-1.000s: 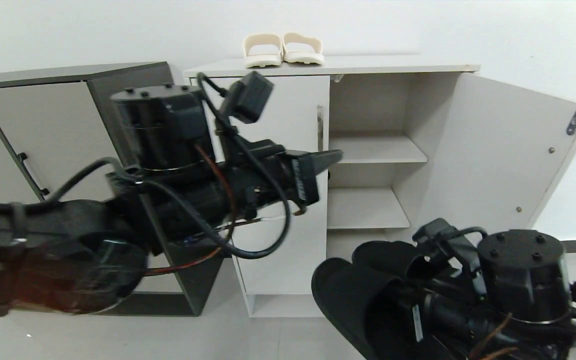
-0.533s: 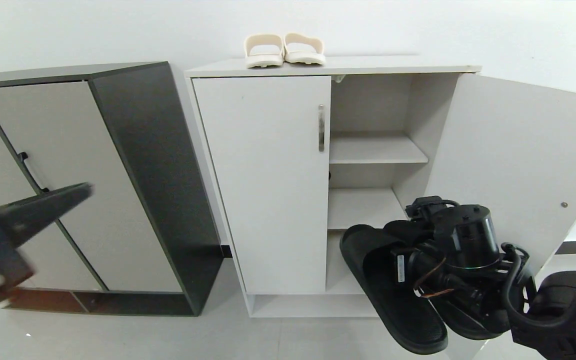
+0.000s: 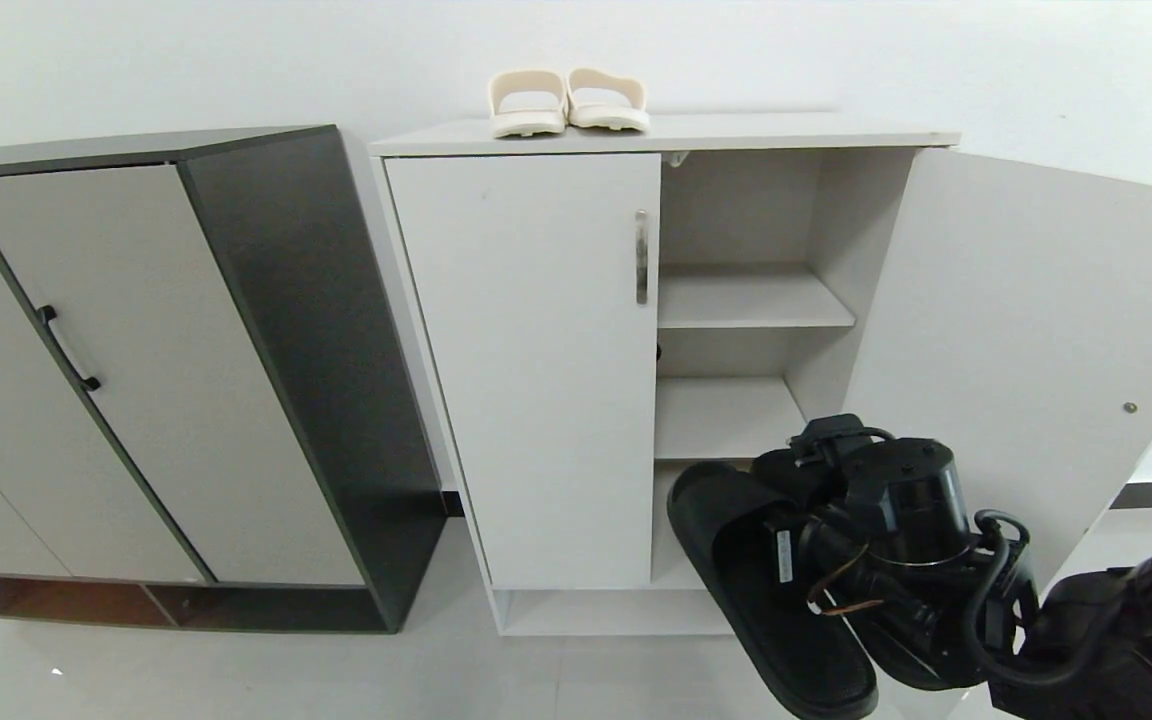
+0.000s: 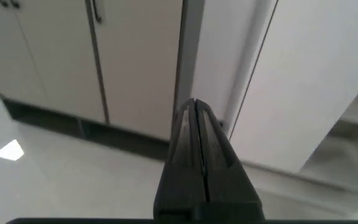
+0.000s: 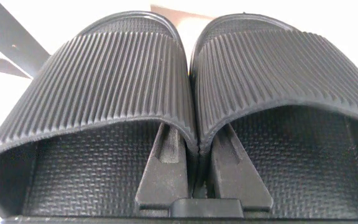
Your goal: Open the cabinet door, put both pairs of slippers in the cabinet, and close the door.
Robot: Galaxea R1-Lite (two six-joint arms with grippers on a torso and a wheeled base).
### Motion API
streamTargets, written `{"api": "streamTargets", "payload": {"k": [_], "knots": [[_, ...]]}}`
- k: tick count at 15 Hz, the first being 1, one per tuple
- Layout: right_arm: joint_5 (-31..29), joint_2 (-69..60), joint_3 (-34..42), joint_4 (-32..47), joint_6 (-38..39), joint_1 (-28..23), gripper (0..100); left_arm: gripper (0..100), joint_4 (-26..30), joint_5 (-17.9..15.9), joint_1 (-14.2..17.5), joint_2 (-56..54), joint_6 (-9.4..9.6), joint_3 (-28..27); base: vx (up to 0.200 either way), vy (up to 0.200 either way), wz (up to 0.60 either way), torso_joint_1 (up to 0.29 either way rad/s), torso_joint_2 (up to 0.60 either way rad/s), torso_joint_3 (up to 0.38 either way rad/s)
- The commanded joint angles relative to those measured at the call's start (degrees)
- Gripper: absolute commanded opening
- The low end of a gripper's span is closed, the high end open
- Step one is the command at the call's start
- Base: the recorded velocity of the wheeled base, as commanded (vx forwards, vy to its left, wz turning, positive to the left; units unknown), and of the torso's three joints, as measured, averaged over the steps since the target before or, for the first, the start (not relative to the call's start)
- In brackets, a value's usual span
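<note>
**Black pair held at the open cabinet, cream pair on top**

Nearest the robot, the right gripper pinches the black slippers by their two adjoining strap walls, one finger inside each strap. The pair hangs side by side and tilted. Its long axis runs from the robot up toward the white cabinet, strapped ends leading at the bottom compartment. Whether the tips cross the threshold cannot be told.

The left gripper hangs over the floor with its fingers pressed together on nothing.

The right door stands swung wide, showing two shelves. The left door is closed. A dark cabinet stands beside it, doors closed.

Farthest back, the cream slippers sit together on the cabinet's top, lengthwise front to back, strap openings facing the robot.
</note>
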Motion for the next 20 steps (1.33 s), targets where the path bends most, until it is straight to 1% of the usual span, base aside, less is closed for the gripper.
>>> {"api": "streamTargets", "payload": {"k": [1,2,3,4,5,6,9,12,15,17,18,20], "knots": [[0.1,2.1,1.2,-1.9,-0.9,0.0,0,0,-1.7,-3.8,0.2,-6.9,2.84,6.6,0.000,0.000,0.00,0.000,0.00,0.000],[0.2,2.1,1.7,-3.4,-1.5,0.0,0,0,-6.1,-7.7,0.2,-6.9,2.31,8.0,0.000,0.000,0.00,0.000,0.00,0.000],[0.2,2.7,2.0,-4.8,-1.8,0.0,0,0,-6.2,-11.7,0.2,-6.9,2.84,8.1,0.000,0.000,0.00,0.000,0.00,0.000],[0.1,3.2,2.1,-6.1,-2.0,0.0,0,0,-3.9,-16.4,0.2,-6.9,3.54,8.1,0.000,0.000,0.00,0.000,0.00,0.000],[0.2,3.7,2.6,-7.7,-2.4,0.0,0,0,-3.4,-20.5,0.2,-6.9,5.48,8.1,0.000,0.000,0.00,0.000,0.00,0.000],[0.3,3.7,2.7,-8.9,-2.4,0.1,0,0,-3.5,-20.5,0.2,-6.9,6.35,8.1,0.000,0.000,0.00,0.000,0.00,0.000],[0.0,3.8,1.7,-9.5,-2.7,0.2,0,0,-3.6,-20.5,0.2,-6.9,6.27,8.1,0.000,0.000,0.00,0.000,0.00,0.000],[-0.6,6.3,-3.7,-9.3,-2.6,0.2,0,0,-3.6,-20.5,0.2,-6.9,6.00,8.1,0.000,0.000,0.00,0.000,0.00,0.000],[-6.1,8.9,-6.4,-9.4,-2.5,0.3,0,0,-3.5,-20.3,0.2,-6.9,5.39,8.1,0.000,0.000,0.00,0.000,0.00,0.000],[-6.4,9.0,-6.5,-9.4,-2.5,1.0,0,0,-3.5,-20.3,0.2,-6.9,5.04,8.1,0.000,0.000,0.00,0.000,0.00,0.000],[-6.7,9.0,-6.5,-9.5,-2.4,1.2,0,0,-3.5,-20.3,0.2,-6.9,4.95,8.1,0.000,-0.200,0.00,0.002,0.00,0.007],[-9.2,9.8,-7.1,-9.5,-2.4,1.8,0,0,-3.5,-19.9,0.2,-6.9,4.33,8.1,0.000,-0.200,0.00,0.005,0.00,0.002]]}}
